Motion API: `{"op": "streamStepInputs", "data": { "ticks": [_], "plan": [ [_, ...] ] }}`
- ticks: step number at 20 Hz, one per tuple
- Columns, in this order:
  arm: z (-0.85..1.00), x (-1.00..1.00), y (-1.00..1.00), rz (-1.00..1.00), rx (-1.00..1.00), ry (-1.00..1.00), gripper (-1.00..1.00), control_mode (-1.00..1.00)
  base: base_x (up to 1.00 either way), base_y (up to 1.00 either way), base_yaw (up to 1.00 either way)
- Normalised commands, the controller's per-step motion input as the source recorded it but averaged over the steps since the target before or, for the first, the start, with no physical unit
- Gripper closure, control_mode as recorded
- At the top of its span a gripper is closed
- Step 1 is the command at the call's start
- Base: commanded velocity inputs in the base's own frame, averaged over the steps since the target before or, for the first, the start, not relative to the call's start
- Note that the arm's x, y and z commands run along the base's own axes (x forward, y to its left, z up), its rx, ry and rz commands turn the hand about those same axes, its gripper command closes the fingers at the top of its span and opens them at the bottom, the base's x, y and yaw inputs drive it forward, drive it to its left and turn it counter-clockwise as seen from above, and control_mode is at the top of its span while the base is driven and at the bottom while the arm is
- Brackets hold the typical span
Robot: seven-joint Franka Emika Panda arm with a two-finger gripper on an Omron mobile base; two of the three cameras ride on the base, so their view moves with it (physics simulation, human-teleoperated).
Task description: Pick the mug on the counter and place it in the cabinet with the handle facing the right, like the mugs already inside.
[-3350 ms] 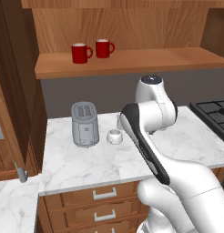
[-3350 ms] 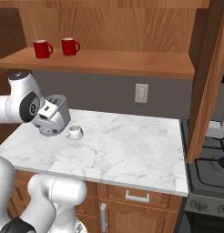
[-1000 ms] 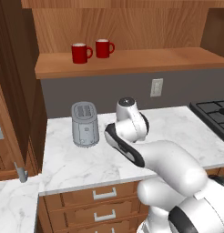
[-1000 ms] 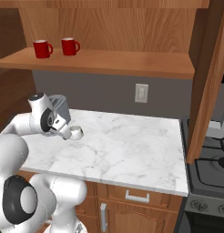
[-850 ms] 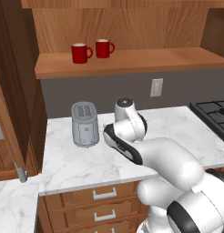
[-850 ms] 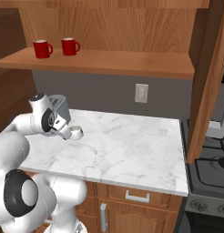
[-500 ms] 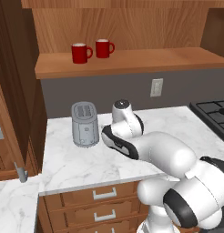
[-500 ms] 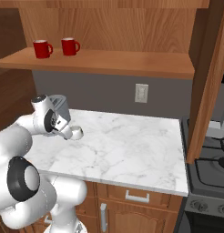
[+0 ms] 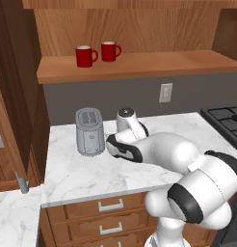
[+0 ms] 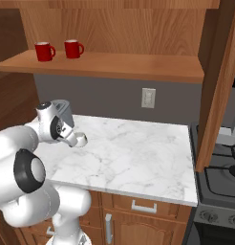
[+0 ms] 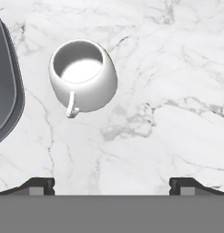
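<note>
Above the bench (image 11: 168,68) the pincer (image 11: 112,184) hangs wide open and holds nothing. Its mug (image 11: 83,75) stands upright on the marble, a little off to one side, just beside the grey toaster (image 9: 89,131), with the handle (image 11: 71,105) turned toward the hand. I think the pincer should centre over the rim, then come down straight, clear of the toaster

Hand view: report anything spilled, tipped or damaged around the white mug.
Nothing stands out. The white mug stands upright and empty on the counter, handle intact, apart from the toaster beside it. The marble around it shows no spill or crack.
</note>
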Motion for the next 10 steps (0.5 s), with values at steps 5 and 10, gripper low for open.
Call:
{"op": "streamStepInputs", "data": {
  "ticks": [5,10],
  "plan": [
    [-0.13,0.17,0.06,0.00,0.00,0.00,-1.00,-1.00,0.00,0.00,0.00],
    [-0.14,0.15,0.04,0.00,0.00,0.00,-1.00,-1.00,0.00,0.00,0.00]
  ]
}}
